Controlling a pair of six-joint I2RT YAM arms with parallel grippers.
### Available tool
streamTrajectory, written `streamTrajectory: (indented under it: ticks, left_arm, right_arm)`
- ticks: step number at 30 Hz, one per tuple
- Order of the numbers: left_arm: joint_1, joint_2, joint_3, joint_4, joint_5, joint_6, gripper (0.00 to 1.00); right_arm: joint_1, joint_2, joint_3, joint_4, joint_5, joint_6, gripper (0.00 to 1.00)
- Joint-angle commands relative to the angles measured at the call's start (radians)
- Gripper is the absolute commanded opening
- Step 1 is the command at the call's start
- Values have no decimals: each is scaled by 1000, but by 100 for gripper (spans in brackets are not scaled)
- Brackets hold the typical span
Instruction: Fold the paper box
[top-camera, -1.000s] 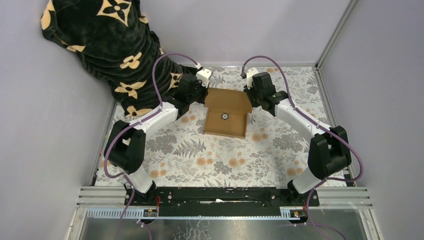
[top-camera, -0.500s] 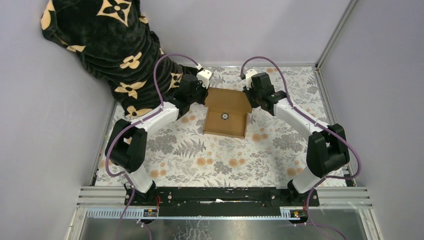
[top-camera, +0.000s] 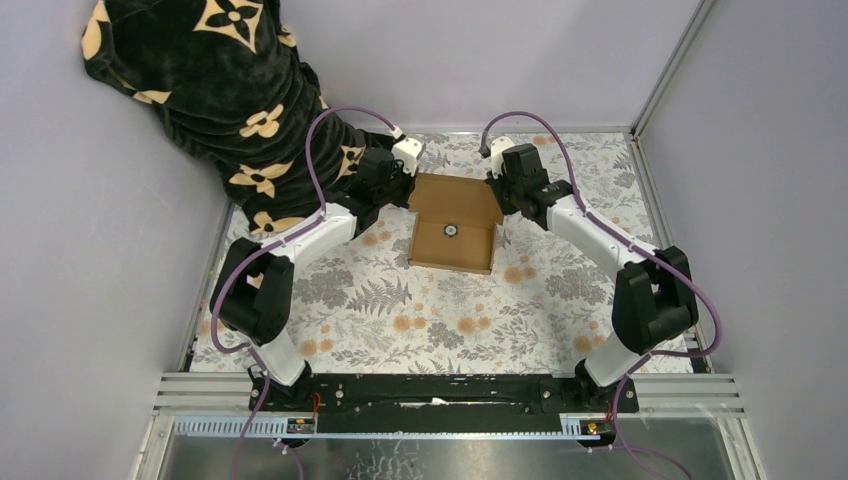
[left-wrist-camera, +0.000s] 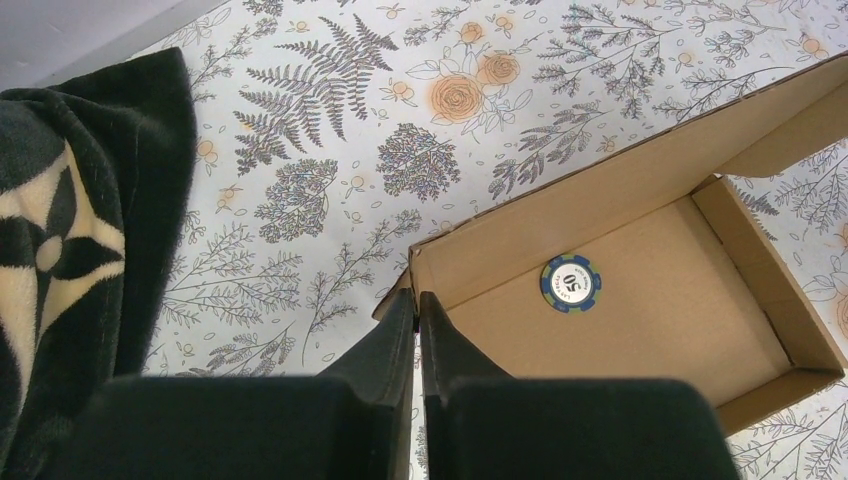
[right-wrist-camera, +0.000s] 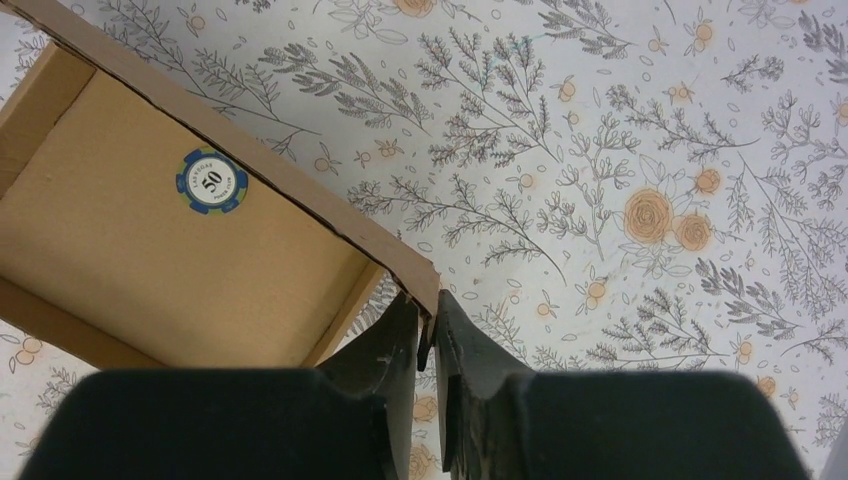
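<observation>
**Both grippers pinched the far corners of the open paper box**

The paper box (top-camera: 452, 240) sat on the floral-printed tabletop (top-camera: 400, 300), a little toward 12 o'clock from its centre. It was plain brown cardboard, folded up into a shallow tray with its lid flap open on the 12 o'clock side.

The left gripper (left-wrist-camera: 417, 310) met the box at its 10 o'clock corner. In the left wrist view its black fingers (left-wrist-camera: 385, 350) were drawn in to a thin slit, with the cardboard corner sitting right at the tips, pinched between them. The right gripper (right-wrist-camera: 428, 320) was at the 2 o'clock corner. Its jaws were equally narrow, and the pointed tip of the cardboard edge ran into the gap between them.

A poker chip (left-wrist-camera: 570, 283) lay flat on the floor of the tray, near the wall on the lid side. It was blue with pale edge marks and had a white centre printed with "50". The smaller lettering ringing that number was too fine to read. No other writing showed on the cardboard.

A black plush fabric (top-camera: 200, 80) with cream four-petal flower motifs lay heaped at 10 to 11 o'clock of the tabletop, beside the left arm. In the left wrist view its edge lay at 9 o'clock, apart from the box. Purple cables (top-camera: 318, 170) looped over both arms.
</observation>
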Motion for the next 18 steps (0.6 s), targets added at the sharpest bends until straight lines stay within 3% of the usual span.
streamTrajectory:
  ticks: [1,8,18]
  left_arm:
    - [8,11,39,44,10,8,7]
    - [8,9,40,48,-7,-8,6]
    - [5,13,47,41,-79,-52,4]
  right_arm:
    - [-6,8,53,11,-8,-4,16]
    - [-6,16,66,2,-17,2,8]
    - [-6,16,65,5,-27,13,6]
